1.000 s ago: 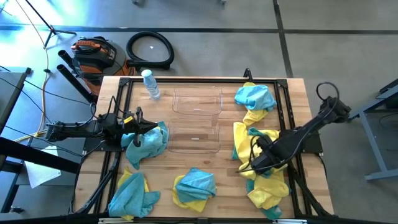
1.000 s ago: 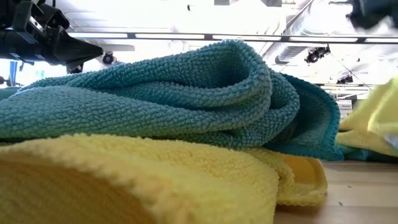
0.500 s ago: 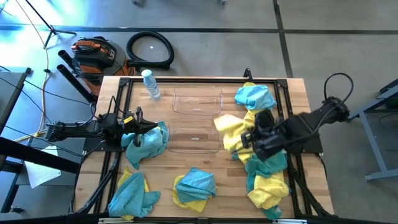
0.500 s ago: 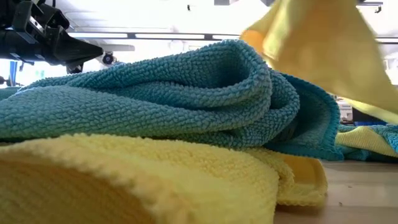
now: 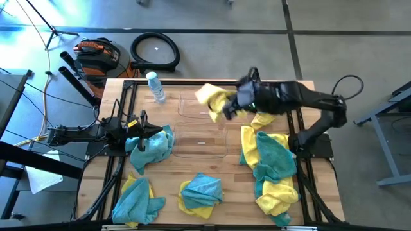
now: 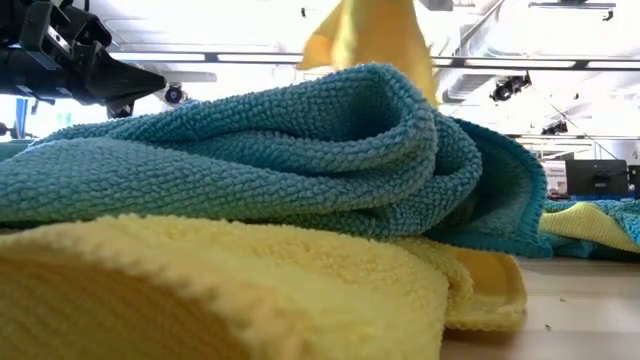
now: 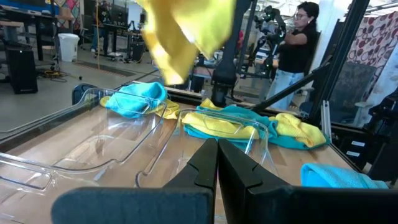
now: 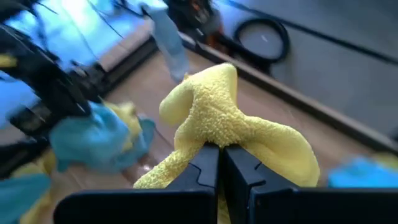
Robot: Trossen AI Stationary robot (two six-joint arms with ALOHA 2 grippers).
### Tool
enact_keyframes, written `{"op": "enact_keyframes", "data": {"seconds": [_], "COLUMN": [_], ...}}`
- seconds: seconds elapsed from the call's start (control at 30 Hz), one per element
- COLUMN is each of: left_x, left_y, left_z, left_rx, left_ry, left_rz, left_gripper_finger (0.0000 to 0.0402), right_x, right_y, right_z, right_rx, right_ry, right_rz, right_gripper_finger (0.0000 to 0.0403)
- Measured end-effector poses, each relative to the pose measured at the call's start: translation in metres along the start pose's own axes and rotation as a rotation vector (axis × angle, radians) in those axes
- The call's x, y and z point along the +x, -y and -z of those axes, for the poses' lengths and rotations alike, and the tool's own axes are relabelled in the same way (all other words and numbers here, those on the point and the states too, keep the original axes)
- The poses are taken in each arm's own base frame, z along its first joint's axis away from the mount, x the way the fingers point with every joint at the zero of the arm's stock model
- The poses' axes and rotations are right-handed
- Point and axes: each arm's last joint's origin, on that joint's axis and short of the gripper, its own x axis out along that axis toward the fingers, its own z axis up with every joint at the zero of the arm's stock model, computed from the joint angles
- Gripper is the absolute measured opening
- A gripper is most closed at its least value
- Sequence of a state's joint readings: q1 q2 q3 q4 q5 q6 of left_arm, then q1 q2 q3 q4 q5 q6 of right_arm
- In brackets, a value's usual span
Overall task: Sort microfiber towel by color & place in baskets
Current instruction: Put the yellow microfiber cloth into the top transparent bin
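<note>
grey concrete floor around a pale wooden worktop (image 5: 192, 170) framed in black rails; a coiled black hose (image 5: 155, 51) and an orange-and-black case (image 5: 97, 52) lie on the floor past the far edge. a person in a dark top (image 7: 297, 43) stands in the room behind, seen from my left wrist.

my right pincer (image 5: 232, 106) hangs above the far clear plastic basket (image 5: 204, 106), fingers clamped tight on a bright yellow fuzzy microfiber towel (image 5: 212, 99) that droops off the tips. right wrist view: the cloth bunches up just above the closed fingers (image 8: 236, 177).

my left pincer (image 5: 156, 132) hovers well above the table at the left edge of the near clear plastic basket (image 5: 200, 142), fingers (image 7: 211, 168) pressed together with nothing between them, just beside a teal-blue towel (image 5: 151, 147).

both baskets stand side by side mid-worktop, walls touching or nearly so. a clear plastic water bottle (image 5: 155, 86) stands at the far left corner.

other towels in mixed heaps: teal over yellow at the near left (image 5: 135, 199), teal over yellow at the near middle (image 5: 201, 192), a long yellow-and-teal pile down the right side (image 5: 270, 167), and a teal one on yellow at the far right (image 7: 134, 99).
</note>
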State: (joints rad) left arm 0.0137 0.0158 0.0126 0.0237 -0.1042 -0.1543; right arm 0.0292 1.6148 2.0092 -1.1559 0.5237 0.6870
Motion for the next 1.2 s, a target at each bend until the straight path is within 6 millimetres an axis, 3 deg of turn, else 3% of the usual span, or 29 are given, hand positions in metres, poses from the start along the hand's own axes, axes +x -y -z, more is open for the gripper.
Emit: {"op": "enact_keyframes", "data": {"seconds": [0.17, 0.3, 0.43, 0.67, 0.9, 1.2], "left_x": [0.000, 0.000, 0.000, 0.000, 0.000, 0.000], "left_y": [0.000, 0.000, 0.000, 0.000, 0.000, 0.000], "left_z": [0.000, 0.000, 0.000, 0.000, 0.000, 0.000], "left_rx": [0.000, 0.000, 0.000, 0.000, 0.000, 0.000], "left_ry": [0.000, 0.000, 0.000, 0.000, 0.000, 0.000], "left_rz": [0.000, 0.000, 0.000, 0.000, 0.000, 0.000], "left_gripper_finger": [0.0001, 0.0001, 0.0001, 0.0001, 0.0001, 0.0001], "right_x": [0.046, 0.089, 0.124, 0.158, 0.217, 0.277], "right_y": [0.000, -0.002, 0.000, 0.015, 0.016, 0.037], "right_z": [-0.028, -0.034, -0.023, 0.001, 0.009, 0.034], "right_rx": [-0.053, -0.066, -0.043, 0.001, 0.057, 0.319], "right_ry": [0.048, 0.023, -0.076, -0.285, -0.313, -0.428], "right_rz": [-0.063, -0.079, -0.012, 0.156, 0.104, 0.226], "right_gripper_finger": [0.0000, 0.0000, 0.0000, 0.0000, 0.0000, 0.0000]}}
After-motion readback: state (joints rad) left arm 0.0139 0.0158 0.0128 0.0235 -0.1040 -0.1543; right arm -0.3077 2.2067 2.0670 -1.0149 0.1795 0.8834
